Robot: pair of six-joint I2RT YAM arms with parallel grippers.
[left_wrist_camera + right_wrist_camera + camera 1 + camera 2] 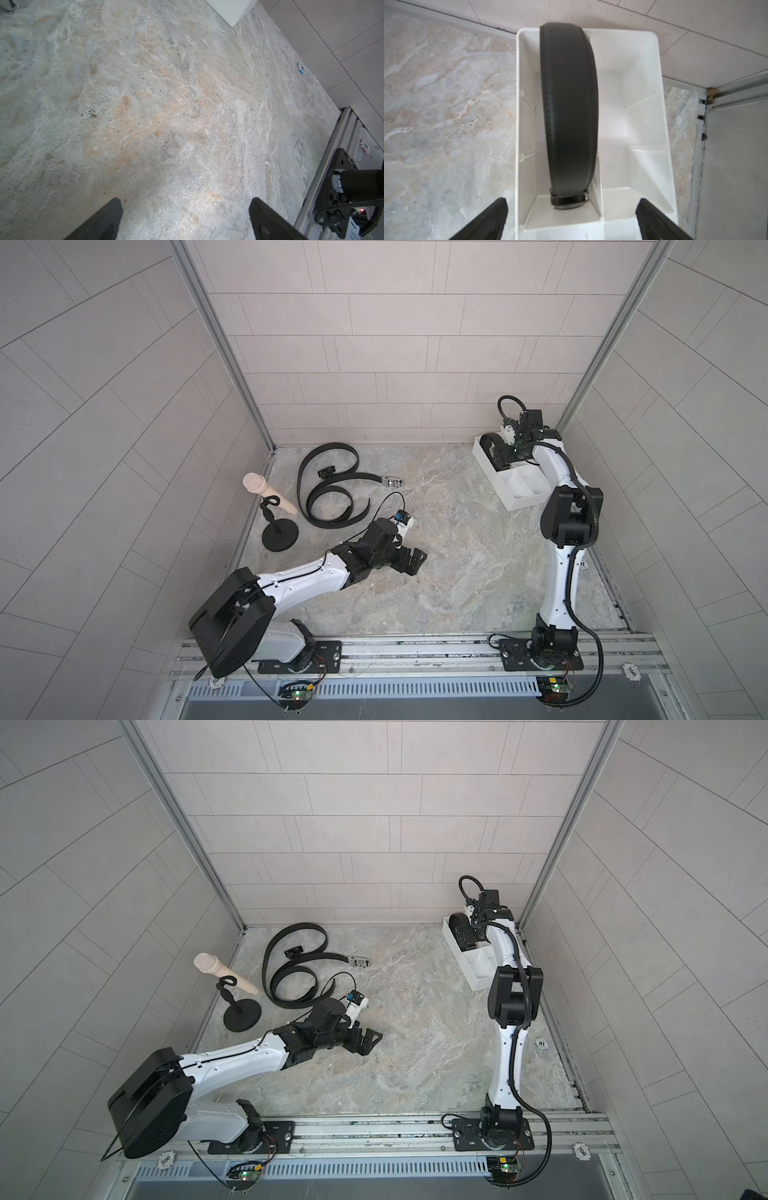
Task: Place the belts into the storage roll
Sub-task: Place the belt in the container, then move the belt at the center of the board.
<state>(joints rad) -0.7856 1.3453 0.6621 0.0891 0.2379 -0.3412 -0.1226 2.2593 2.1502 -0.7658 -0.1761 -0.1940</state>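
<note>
Both sets of jaws stood wide and empty; the loose belts (332, 445) lay just beyond the left gripper (411, 562), well apart from the right gripper (572, 200).

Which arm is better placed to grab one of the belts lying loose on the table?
The left arm. Its open fingers sit near the loose belts, while the right arm is across the table, over the white tray with the coiled belt.

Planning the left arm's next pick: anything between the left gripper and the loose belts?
Nothing visible. The left gripper hangs open over bare table, with the loose belts farther back toward the left wall. The stand with the peg sits beside the belts, off that line.
</note>
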